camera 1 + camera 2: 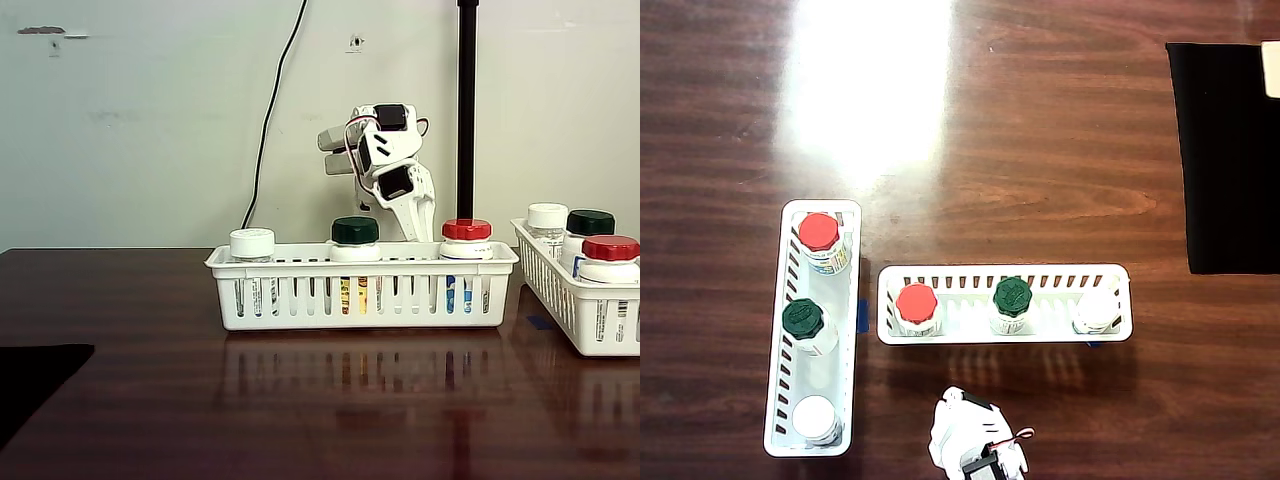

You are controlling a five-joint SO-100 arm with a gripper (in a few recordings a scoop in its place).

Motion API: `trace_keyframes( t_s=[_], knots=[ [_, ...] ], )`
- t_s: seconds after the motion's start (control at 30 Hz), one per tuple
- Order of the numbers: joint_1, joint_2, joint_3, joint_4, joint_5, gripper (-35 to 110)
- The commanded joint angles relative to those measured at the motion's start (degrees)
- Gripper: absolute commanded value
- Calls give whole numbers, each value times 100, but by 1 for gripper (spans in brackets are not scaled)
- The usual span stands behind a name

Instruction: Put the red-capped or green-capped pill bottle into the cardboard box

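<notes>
White slotted plastic basket [300, 270] holds three round-capped bottles; arm's jaws shut.

Bottle labels [352, 293] — print too small, unreadable.

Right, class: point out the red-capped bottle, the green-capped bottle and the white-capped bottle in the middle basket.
red-capped bottle [916, 302], overhead view, on its cap.
green-capped bottle [1012, 296], overhead view, on its cap.
white-capped bottle [1097, 310], overhead view, on its cap.

Two white baskets [1110, 273] [780, 330], six pill bottles [916, 304], two per cap colour
</notes>
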Motion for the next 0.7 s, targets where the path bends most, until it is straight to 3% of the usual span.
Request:
trace_keyframes(
  t_s=[0.0,0.67],
  knots=[
    [2725,501,-9,-229,6091,0],
    [2830,501,-9,-431,6003,0]
  ],
)
